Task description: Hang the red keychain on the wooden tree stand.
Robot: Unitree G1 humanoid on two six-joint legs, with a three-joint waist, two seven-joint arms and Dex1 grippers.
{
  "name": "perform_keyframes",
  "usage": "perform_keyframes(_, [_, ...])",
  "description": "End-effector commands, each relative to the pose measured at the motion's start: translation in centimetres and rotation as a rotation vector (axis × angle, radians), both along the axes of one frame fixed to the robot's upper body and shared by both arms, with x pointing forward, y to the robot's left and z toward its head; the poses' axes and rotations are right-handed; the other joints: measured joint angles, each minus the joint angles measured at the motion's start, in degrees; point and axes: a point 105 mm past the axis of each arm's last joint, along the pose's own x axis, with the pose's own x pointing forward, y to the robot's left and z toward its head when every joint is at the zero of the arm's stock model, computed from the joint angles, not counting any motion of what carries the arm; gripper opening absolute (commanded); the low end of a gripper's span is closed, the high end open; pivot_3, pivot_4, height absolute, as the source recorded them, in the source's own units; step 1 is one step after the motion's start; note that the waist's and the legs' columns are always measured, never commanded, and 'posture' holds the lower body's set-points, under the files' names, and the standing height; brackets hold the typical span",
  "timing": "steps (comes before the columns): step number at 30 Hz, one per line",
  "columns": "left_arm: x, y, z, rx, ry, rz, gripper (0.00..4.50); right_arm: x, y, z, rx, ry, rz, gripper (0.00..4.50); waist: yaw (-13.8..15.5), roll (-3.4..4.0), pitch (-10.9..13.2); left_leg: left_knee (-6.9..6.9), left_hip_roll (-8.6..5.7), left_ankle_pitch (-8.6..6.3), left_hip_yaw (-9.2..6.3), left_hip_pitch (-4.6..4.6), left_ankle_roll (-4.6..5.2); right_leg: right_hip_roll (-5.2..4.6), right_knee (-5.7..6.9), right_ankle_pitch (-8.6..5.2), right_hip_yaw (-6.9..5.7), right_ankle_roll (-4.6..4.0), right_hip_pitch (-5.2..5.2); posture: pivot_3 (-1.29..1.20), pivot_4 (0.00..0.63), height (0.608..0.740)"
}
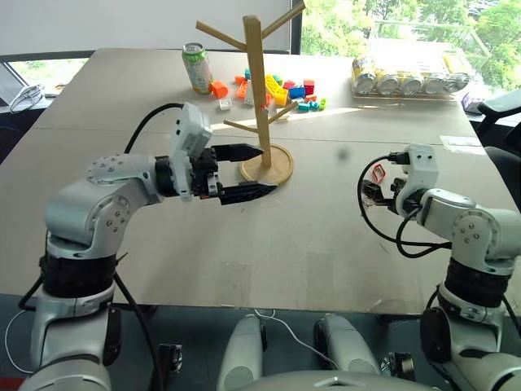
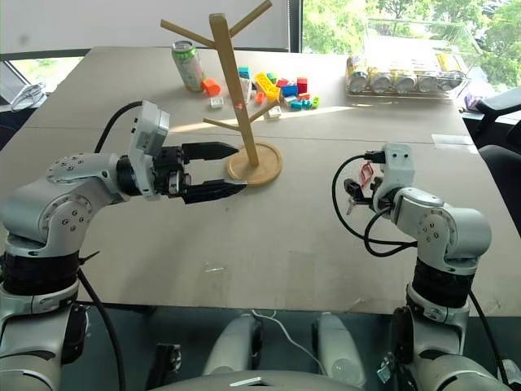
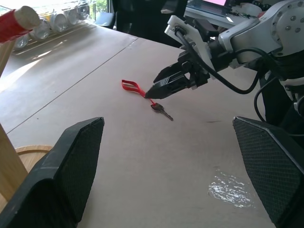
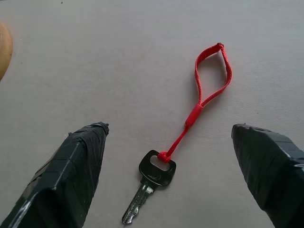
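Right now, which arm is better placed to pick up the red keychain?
Right. The right gripper hangs open directly over the red keychain lying flat on the table. The left gripper is open beside the wooden tree stand, away from it.

Large beige counter [image 1: 244,236] with seam lines; windows [image 1: 391,20] behind show green trees, sunlight falls across the far edge. White wall panel [image 1: 98,24] at back left; dark floor below

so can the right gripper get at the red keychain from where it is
Probably yes: the right gripper is open just above the red keychain, which lies flat on bare table between its fingers, with nothing in the way.
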Motion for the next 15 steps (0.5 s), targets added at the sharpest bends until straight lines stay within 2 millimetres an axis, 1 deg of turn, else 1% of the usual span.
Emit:
perform_keyframes(1, [-0.8, -0.8, 0.9, -0.006, -0.039, -0.048, 4.5, 0.8, -0.2, 0.6, -0.011, -0.05, -0.039, 4.44, 0.0, 0.0, 0.0, 0.0, 0.0, 0.0, 0.0, 0.0, 0.0, 0.0, 0.0, 0.0, 0.0, 0.0, 0.0, 0.0, 0.15, 0.74])
perform_keyframes(5, [-0.8, -0.9, 0.9, -0.013, -0.035, -0.05, 4.5, 1.5, -0.2, -0.4, -0.01, -0.042, -0.062, 4.44, 0.0, 0.0, 0.0, 0.0, 0.0, 0.0, 0.0, 0.0, 0.0, 0.0, 0.0, 0.0, 0.0, 0.0, 0.0, 0.0, 0.15, 0.74])
perform_keyframes(9, [-0.7, -1.0, 0.9, -0.015, -0.036, -0.047, 4.5, 2.2, -0.6, -1.6, -0.014, -0.027, -0.106, 4.44, 0.0, 0.0, 0.0, 0.0, 0.0, 0.0, -0.01, 0.01, 0.0, 0.01, 0.01, 0.0, 0.0, 0.0, 0.0, 0.0, 0.15, 0.74])
perform_keyframes(15, [-0.6, -1.2, 1.4, -0.033, -0.035, -0.043, 4.5, 2.8, 0.0, -2.4, -0.011, -0.029, -0.108, 4.44, -0.1, -0.02, 0.0, 0.09, 0.0, 0.01, 0.0, 0.04, 0.0, 0.01, 0.02, 0.01, 0.01, 0.01, 0.03, 0.0, 0.15, 0.74])
